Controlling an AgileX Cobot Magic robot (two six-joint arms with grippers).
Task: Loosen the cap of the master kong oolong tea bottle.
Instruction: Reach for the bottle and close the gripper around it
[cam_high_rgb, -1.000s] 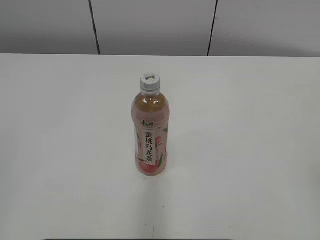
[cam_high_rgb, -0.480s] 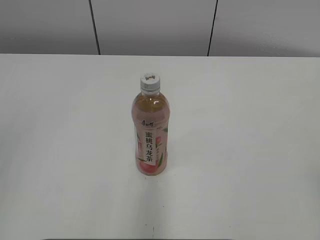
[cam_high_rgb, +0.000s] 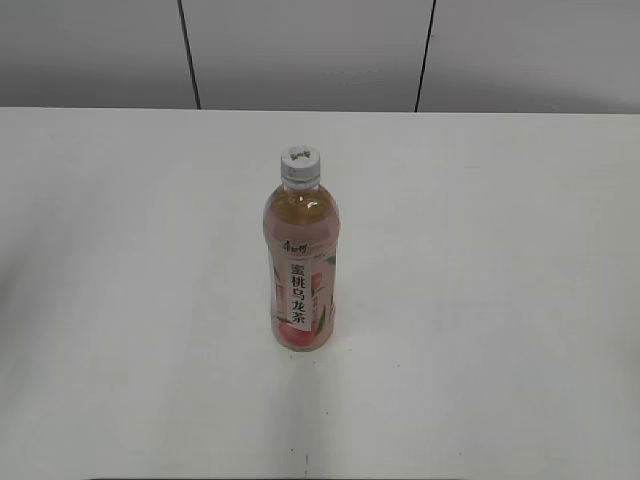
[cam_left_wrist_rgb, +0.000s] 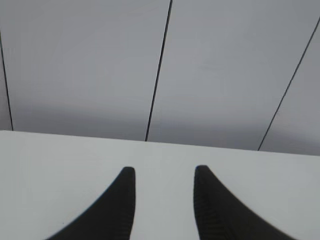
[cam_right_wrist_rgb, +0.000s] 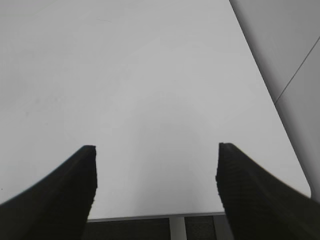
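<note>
The master kong oolong tea bottle (cam_high_rgb: 300, 275) stands upright in the middle of the white table (cam_high_rgb: 500, 250) in the exterior view. It is a slim clear bottle of amber tea with a pink peach label and a white strip of black characters. Its white ribbed cap (cam_high_rgb: 300, 163) sits on the neck. Neither gripper shows in the exterior view. My left gripper (cam_left_wrist_rgb: 164, 172) is open and empty over bare table, facing the grey wall. My right gripper (cam_right_wrist_rgb: 156, 150) is open wide and empty above the table's near edge. The bottle is out of both wrist views.
A grey panelled wall (cam_high_rgb: 310, 50) with dark seams stands behind the table's far edge. In the right wrist view the table's edge and rounded corner (cam_right_wrist_rgb: 300, 185) show, with dark floor below.
</note>
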